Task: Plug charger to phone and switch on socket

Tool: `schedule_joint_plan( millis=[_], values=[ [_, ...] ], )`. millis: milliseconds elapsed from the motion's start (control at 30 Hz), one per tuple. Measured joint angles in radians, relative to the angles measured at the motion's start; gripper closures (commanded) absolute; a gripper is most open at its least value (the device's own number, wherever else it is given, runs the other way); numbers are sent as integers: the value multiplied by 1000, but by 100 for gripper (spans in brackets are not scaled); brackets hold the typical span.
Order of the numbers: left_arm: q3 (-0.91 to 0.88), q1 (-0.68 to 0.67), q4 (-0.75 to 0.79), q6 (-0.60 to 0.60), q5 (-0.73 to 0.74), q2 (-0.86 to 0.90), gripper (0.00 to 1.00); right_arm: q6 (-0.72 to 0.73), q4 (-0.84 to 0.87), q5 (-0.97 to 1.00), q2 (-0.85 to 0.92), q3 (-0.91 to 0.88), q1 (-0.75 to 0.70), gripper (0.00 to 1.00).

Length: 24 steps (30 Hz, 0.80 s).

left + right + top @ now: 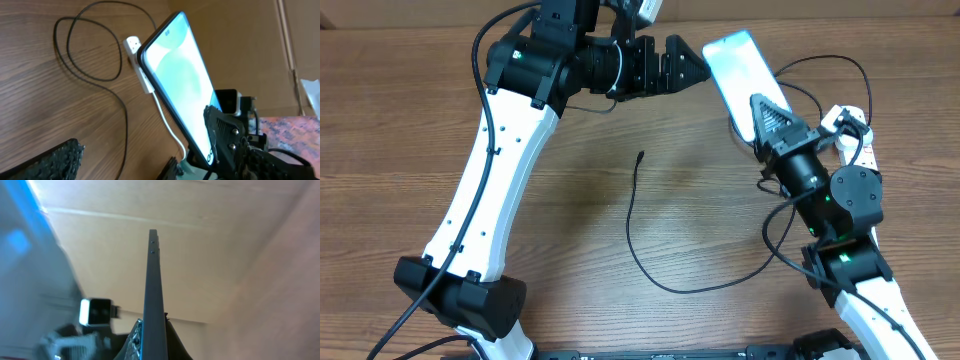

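My right gripper (767, 118) is shut on the lower end of the phone (740, 68) and holds it tilted above the table, screen lit. In the right wrist view the phone (152, 290) stands edge-on between the jaws (152, 340). My left gripper (688, 64) is open and empty just left of the phone's edge; its fingers (115, 167) frame the phone (182, 90). The charger cable (632, 235) lies on the table with its connector tip (640, 156) free in the middle. The white socket strip (858, 140) lies behind the right arm, partly hidden.
The cable loops (95, 75) across the wood toward the socket strip (134, 50), whose white cord (167, 125) runs under the right arm. Brown cardboard walls (210, 240) stand behind the table. The left arm (510, 150) spans the left half of the table.
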Motion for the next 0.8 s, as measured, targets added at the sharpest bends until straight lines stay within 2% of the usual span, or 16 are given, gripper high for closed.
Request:
schedule_joint_plan(
  millis=[100, 233, 433, 667, 800],
  values=[
    [0, 0, 40, -35, 7, 5, 0, 71, 101, 8, 69, 0, 19, 96],
    [0, 0, 101, -84, 26, 24, 2, 139, 144, 8, 149, 4, 51, 96],
    [-24, 2, 250, -183, 59, 71, 4, 197, 147, 29, 248, 56, 71, 96],
    [-136, 2, 396, -286, 71, 86, 4, 216, 146, 36, 267, 106, 77, 96],
    [-220, 2, 514, -356, 78, 90, 7, 215, 40, 43, 268, 111, 77, 96]
  ],
)
